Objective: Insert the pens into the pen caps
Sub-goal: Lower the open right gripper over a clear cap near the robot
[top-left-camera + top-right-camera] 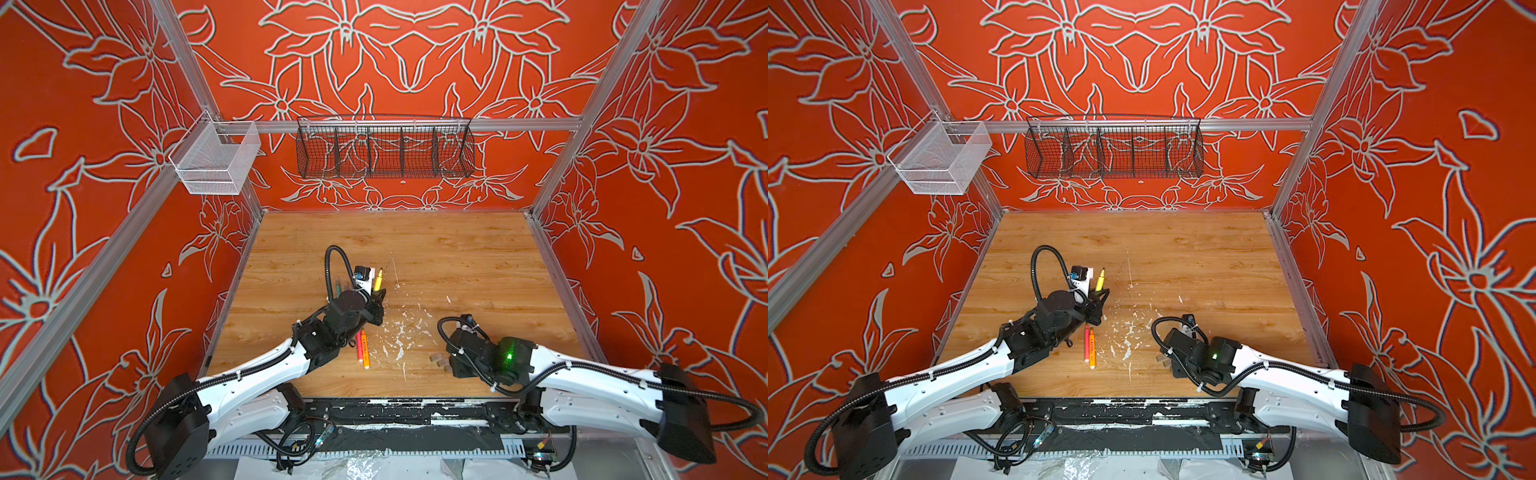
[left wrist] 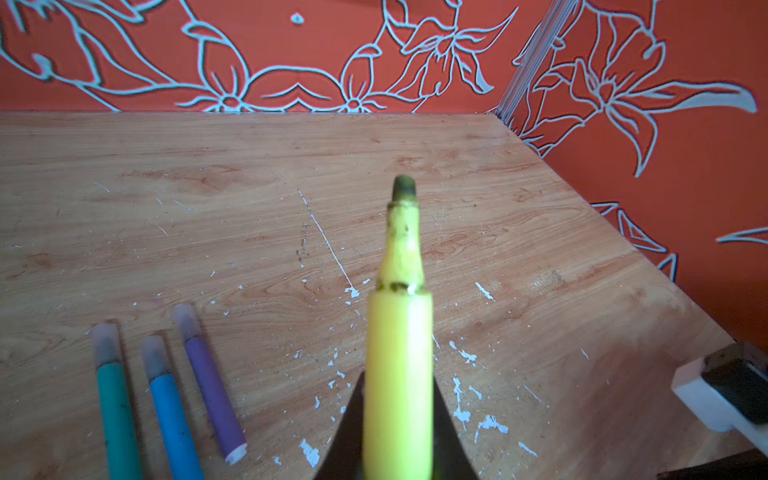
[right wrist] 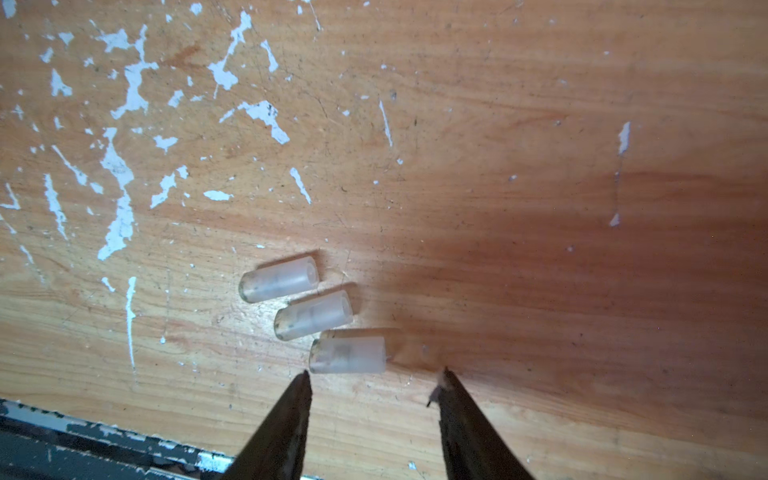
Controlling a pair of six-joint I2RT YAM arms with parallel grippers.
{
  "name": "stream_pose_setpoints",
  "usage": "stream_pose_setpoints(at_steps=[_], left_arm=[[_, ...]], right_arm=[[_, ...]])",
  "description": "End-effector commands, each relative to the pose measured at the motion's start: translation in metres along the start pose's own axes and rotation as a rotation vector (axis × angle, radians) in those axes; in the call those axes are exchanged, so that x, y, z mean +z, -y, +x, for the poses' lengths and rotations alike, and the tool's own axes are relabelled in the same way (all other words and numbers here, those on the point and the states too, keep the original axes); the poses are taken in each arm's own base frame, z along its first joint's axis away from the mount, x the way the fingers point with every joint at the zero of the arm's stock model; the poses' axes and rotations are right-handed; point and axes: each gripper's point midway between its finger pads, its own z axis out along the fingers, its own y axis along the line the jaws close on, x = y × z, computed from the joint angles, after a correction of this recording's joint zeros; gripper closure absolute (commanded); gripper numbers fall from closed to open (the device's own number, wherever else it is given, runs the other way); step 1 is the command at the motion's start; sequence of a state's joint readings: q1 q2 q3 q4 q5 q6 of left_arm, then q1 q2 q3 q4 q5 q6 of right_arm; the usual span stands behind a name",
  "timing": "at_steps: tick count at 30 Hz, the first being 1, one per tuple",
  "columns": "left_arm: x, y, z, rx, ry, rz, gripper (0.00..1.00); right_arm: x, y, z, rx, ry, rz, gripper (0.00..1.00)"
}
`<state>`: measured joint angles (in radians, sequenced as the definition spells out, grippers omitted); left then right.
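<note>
My left gripper is shut on the yellow pen, whose bare tip points away from the wrist; both top views show the pen raised mid-table. Green, blue and purple pens lie side by side, each with a translucent cap on its tip. Pink and orange pens lie near the front. Three loose pen caps lie in a staggered row. My right gripper is open just short of the nearest cap, touching nothing.
White flecks are scattered over the wooden table between the arms. The table's black front edge runs close behind the right fingers. A black wire basket and a white mesh basket hang on the rails above the table.
</note>
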<state>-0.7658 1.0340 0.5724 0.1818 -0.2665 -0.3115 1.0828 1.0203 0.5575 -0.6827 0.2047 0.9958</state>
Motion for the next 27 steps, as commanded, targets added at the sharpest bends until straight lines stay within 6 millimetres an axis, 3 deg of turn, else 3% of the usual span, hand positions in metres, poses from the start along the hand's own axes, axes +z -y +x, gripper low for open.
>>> stream_pose_setpoints(at_steps=[1, 15, 27], left_arm=[[-0.002, 0.002, -0.007, -0.013, 0.03, 0.016, 1.0], [-0.002, 0.002, -0.007, -0.011, 0.03, 0.015, 1.0], [-0.003, 0.002, -0.007, -0.011, 0.031, 0.018, 1.0]], right_arm=[[0.008, 0.0, 0.001, 0.012, 0.008, 0.016, 0.49], [0.019, -0.004, 0.008, -0.024, -0.031, 0.065, 0.51], [0.019, 0.013, 0.021, -0.029, -0.05, 0.125, 0.52]])
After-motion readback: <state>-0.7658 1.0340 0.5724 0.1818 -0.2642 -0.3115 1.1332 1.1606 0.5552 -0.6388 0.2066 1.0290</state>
